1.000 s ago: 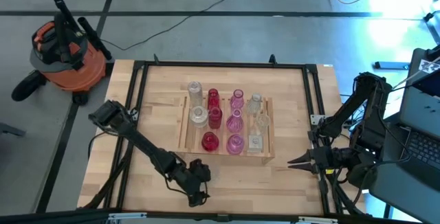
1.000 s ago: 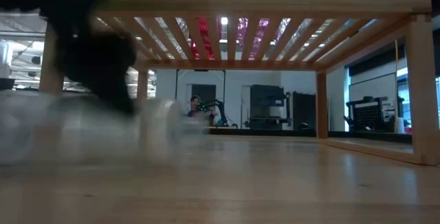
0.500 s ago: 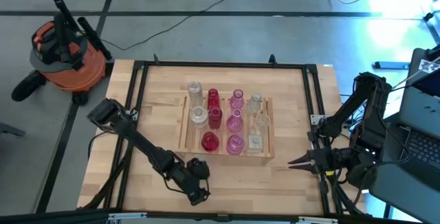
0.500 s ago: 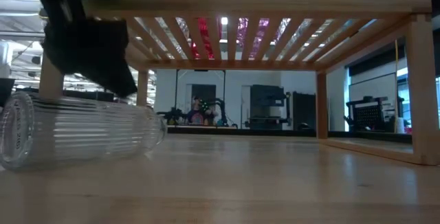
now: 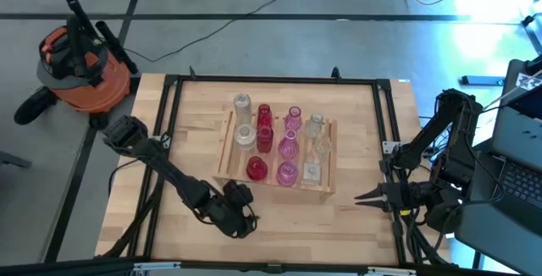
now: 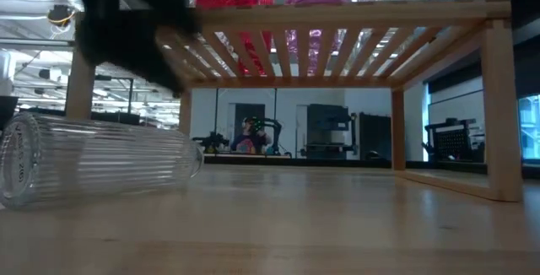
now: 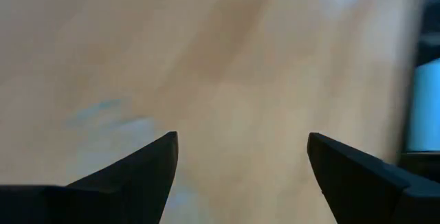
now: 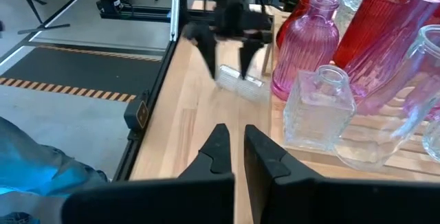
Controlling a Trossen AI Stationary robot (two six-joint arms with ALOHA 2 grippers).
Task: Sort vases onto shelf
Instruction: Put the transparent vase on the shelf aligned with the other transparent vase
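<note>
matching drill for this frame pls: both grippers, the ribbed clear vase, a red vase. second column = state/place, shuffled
Things:
1. left gripper
2. right gripper
3. ribbed clear vase
4. red vase

States and places:
A. shut, by the right edge of the table
B. lying on its side on the table
C. open, low over the table near its front edge
D. standing upright on the shelf

Pairs: 1-C, 2-A, 3-B, 4-D
</note>
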